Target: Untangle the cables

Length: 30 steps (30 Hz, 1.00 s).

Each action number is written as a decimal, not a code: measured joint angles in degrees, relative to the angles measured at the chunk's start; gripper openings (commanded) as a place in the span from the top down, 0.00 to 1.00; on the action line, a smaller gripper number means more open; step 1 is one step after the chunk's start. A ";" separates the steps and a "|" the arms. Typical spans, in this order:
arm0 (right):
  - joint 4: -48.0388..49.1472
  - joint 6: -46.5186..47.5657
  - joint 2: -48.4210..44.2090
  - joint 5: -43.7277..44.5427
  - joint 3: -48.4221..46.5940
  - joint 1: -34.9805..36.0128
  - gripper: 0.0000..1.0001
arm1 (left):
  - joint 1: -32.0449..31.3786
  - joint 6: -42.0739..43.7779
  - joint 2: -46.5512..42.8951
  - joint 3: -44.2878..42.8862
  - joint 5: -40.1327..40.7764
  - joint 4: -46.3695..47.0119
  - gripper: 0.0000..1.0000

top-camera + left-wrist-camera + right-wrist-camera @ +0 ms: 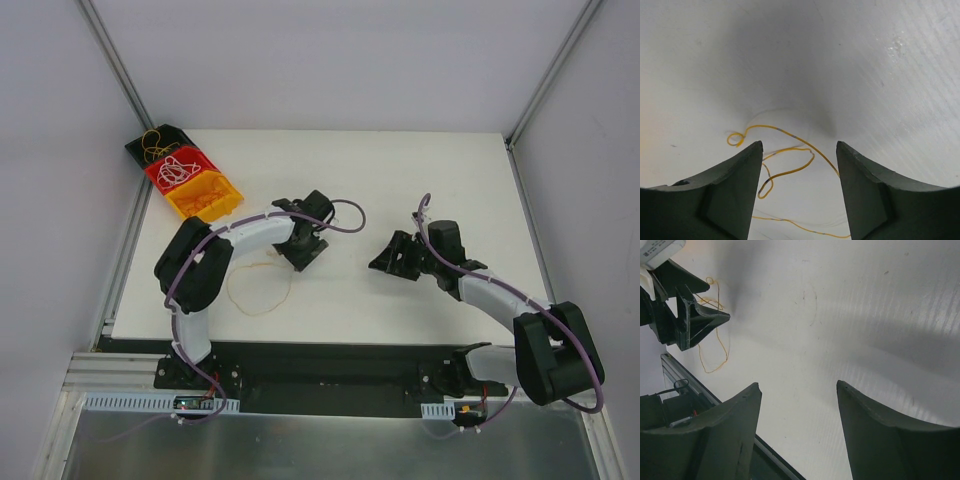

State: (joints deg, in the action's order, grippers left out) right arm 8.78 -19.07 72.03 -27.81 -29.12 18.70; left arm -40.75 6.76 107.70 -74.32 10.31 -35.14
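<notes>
A thin yellow cable lies on the white table in a loose loop with small curls. In the left wrist view the cable runs on the table between and below my fingers. My left gripper is open and empty just above it, at the loop's far right end. My right gripper is open and empty over bare table, to the right of the left one. The right wrist view shows the left gripper and the cable at the upper left.
Three bins stand at the table's far left corner: a black one with yellow-orange wires, a red one with white wires, an orange-yellow one. A metal rail edges the table's near side. Walls enclose the sides.
</notes>
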 measured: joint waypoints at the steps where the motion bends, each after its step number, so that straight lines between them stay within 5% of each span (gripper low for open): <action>1: 0.00 -0.02 0.00 0.00 0.00 -0.02 0.36 | 0.28 0.09 0.17 0.00 -1.11 0.04 0.46; 3: 0.04 -0.02 0.00 -0.02 0.00 -0.02 0.36 | 0.46 0.09 0.50 0.00 -3.04 0.00 0.54; 7: 0.09 -0.02 0.17 -0.11 0.00 -0.04 0.37 | 0.48 -0.26 1.18 0.15 -5.86 -0.09 0.91; 9: 0.26 -0.02 0.42 -0.11 0.00 -0.04 0.37 | 0.46 -0.57 1.18 0.57 -6.43 -0.09 1.00; 19: 1.05 -0.02 0.70 -0.24 0.00 -0.04 0.38 | 2.49 -2.08 -9.11 3.06 -7.41 0.90 1.00; 25: 1.31 -0.02 0.96 -0.76 0.00 -0.04 0.38 | 9.38 -4.11 -21.16 0.44 -20.57 3.76 1.00; 30: 1.49 -0.02 1.79 -1.42 0.00 -0.04 0.37 | 9.27 -9.35 -20.96 -1.99 -35.60 8.04 1.00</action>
State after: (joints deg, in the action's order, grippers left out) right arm 10.26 -19.09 73.82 -29.23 -29.12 18.65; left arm -31.48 -2.59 86.74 -76.31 -25.30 -27.09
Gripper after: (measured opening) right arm 0.623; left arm 0.005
